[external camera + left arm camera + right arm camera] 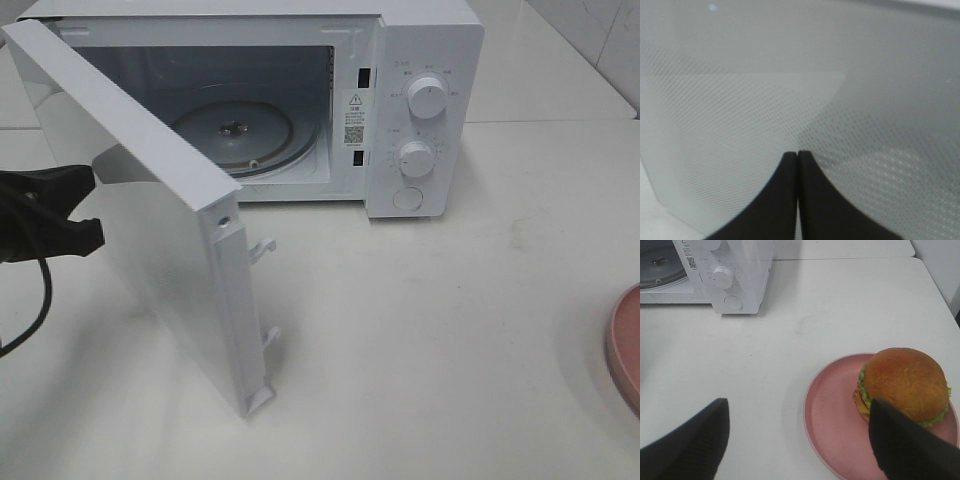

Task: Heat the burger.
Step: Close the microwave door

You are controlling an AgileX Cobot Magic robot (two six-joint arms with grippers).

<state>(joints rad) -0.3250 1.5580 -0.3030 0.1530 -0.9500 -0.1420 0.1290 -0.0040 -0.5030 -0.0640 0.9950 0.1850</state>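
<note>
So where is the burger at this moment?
In the right wrist view the burger sits on the pink plate, on the white table to the right of the open microwave.

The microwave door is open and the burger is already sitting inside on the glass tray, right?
Not quite. The microwave door is open, but the glass tray inside is bare in the exterior high view. The right wrist view shows the burger on the pink plate out on the table.
</note>
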